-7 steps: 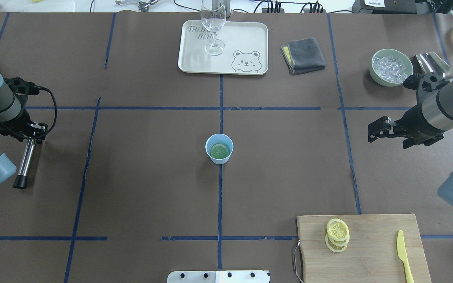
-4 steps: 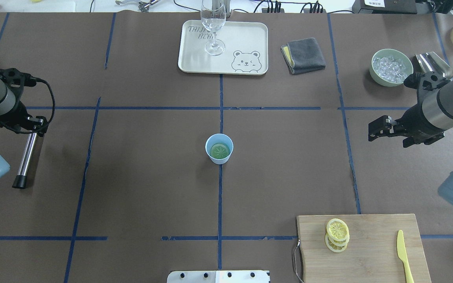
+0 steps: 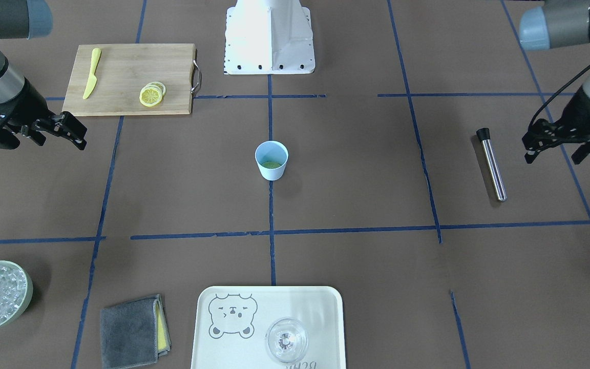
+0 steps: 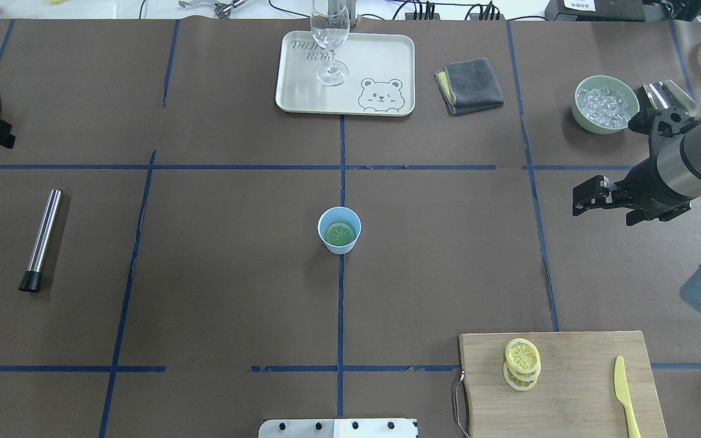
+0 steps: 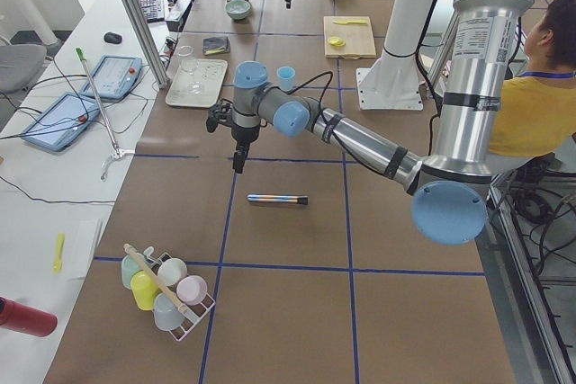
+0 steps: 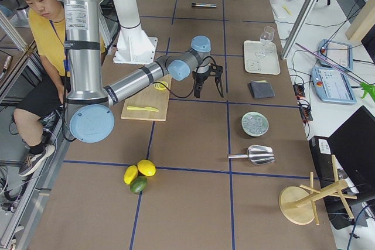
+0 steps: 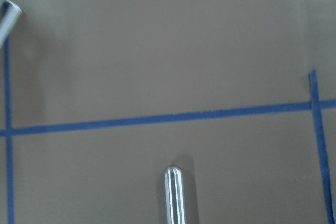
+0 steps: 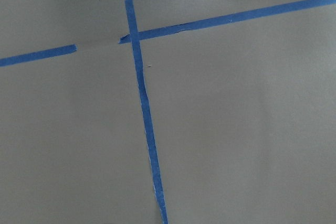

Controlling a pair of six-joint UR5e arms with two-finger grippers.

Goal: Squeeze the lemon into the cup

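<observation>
Left arm: pulled back off the steel rod (image 4: 42,238), which now lies alone at table left; left gripper (image 3: 554,149) spread, empty. Centre: cup (image 4: 333,214) with one lemon slice (image 4: 340,233) inside, so I judge squeezing finished. Right gripper (image 4: 588,196): spread, empty, well apart from cup; spare slices (image 4: 521,363) on cutting board (image 4: 569,395).

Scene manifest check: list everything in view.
cup: 1, light blue, centre
lemon slice: 1, greenish, in cup
stacked slices: 2+, yellow, board
board: 1, wood, near right
knife: 1, yellow, board
rod: 1, steel, left
tray: 1, cream, far centre
glass: 1, clear, tray
cloth: 1, grey, by tray
ice bowl: 1, green, far right
scoop: 1, metal, by bowl
citrus: 3, yellow/green, right end
left gripper: jaws open, far left
right gripper: jaws open, right
</observation>
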